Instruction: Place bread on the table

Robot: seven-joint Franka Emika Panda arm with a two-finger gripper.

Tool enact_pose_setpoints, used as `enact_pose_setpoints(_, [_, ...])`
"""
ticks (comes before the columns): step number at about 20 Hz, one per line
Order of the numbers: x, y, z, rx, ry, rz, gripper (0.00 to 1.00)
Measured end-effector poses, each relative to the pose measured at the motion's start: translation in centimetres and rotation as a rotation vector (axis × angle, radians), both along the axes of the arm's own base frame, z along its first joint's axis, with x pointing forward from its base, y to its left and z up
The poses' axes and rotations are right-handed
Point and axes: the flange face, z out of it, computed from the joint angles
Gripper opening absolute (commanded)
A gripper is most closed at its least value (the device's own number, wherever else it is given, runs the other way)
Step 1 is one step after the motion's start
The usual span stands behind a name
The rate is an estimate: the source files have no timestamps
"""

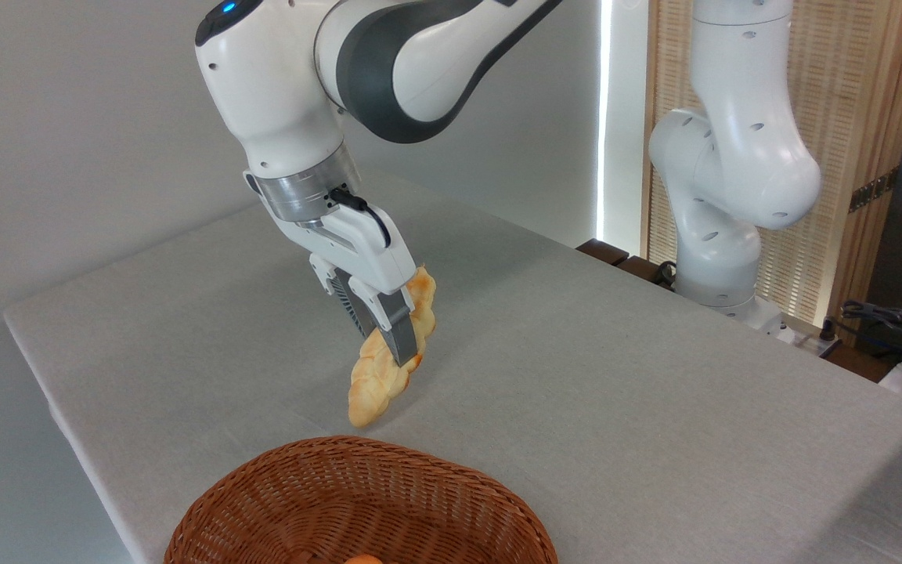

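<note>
Camera view from the table's near side: the white Franka arm with its grey-banded joints reaches down from the top of the frame, and its two-finger gripper (388,345) is pinched on the pale golden, leaf-shaped bread roll with a ridged, scored surface (388,368). The dark grey fingers (398,329) press against the roll's upper half, one on the side facing the lens and the other with only its tip hidden behind it. The roll hangs tilted, its upper browner tip up beside the gripper body and its lower tip pointing down and to the left. That lower tip sits very close to the large rectangular table covered in light grey cloth (615,376); it may be just touching, though the angle makes that hard to settle. Near the bottom edge stands a brown woven wicker basket (302,493), apart from the roll, with a small orange item (362,559) barely showing inside it at the frame's edge.
</note>
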Motion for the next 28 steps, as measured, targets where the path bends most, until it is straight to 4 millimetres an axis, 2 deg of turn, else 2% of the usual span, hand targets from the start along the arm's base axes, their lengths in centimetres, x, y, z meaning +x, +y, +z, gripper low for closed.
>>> enact_pose_setpoints(4, [-0.1, -1.1, -0.6, 0.002, 0.011, -0.02, 1.0])
enact_pose_setpoints(9, [0.0, -1.2, -1.3, 0.005, 0.023, -0.022, 1.0])
enact_pose_setpoints(16, [0.4, -1.2, -1.0, 0.001, -0.001, -0.022, 1.0])
enact_pose_setpoints(20, [1.2, -1.3, 0.6, -0.011, -0.069, -0.021, 1.0])
enact_pose_setpoints(22, [2.0, -1.1, 2.5, -0.02, -0.124, -0.015, 1.0])
enact_pose_setpoints(24, [2.9, 0.1, 5.2, -0.029, -0.194, 0.01, 1.0])
enact_pose_setpoints(26, [3.4, 2.0, 6.5, -0.029, -0.221, 0.043, 1.0])
enact_pose_setpoints(28, [3.6, 3.4, 6.9, -0.028, -0.23, 0.065, 1.0])
